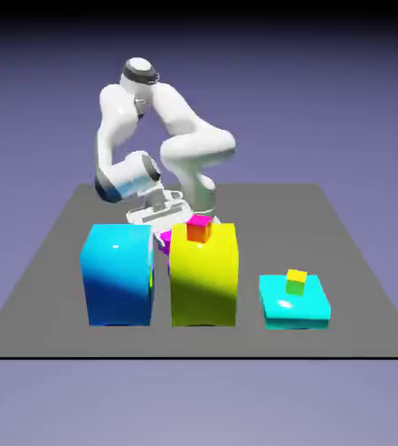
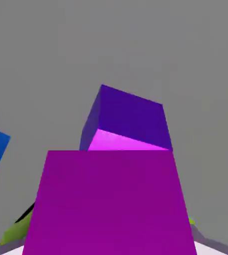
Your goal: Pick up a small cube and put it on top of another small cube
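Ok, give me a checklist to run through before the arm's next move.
1. Magenta cube between the fingertips of the gripper: ok.
2. Held cube clear of the purple block beyond it: cannot tell, it overlaps that block in the hand view.
3. Orange-red cube upright on the yellow block: ok.
4. Yellow-green cube upright on the cyan slab: ok.
5. Exterior view of the grasp unobstructed: not ok, the yellow block stands partly in front.
6. Which cube to stack on: cannot tell, the task names none.
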Robot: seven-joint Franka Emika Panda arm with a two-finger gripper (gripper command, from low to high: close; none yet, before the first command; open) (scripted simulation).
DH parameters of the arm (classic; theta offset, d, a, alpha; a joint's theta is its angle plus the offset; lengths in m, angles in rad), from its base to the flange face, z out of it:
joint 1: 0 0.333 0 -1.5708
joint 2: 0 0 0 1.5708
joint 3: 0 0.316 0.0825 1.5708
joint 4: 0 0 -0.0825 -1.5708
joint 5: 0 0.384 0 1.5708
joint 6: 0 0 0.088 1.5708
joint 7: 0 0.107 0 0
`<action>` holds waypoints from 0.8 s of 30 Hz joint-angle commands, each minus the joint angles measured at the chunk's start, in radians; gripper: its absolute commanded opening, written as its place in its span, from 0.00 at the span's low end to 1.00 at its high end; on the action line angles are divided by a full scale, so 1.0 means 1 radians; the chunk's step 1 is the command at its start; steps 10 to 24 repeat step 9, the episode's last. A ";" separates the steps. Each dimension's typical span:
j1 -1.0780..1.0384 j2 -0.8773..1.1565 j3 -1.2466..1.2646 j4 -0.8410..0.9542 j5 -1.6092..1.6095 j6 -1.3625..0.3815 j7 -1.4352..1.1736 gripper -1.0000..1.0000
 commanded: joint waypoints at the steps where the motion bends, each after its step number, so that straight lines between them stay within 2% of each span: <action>1: 0.019 0.012 -0.010 -0.008 -0.039 -0.021 0.043 0.00; 7: 0.119 0.076 -0.066 -0.049 -0.257 -0.139 0.279 0.00; 8: 0.119 0.076 -0.066 -0.049 -0.257 -0.139 0.279 1.00; 24: 0.119 0.076 -0.066 -0.049 -0.257 -0.139 0.279 1.00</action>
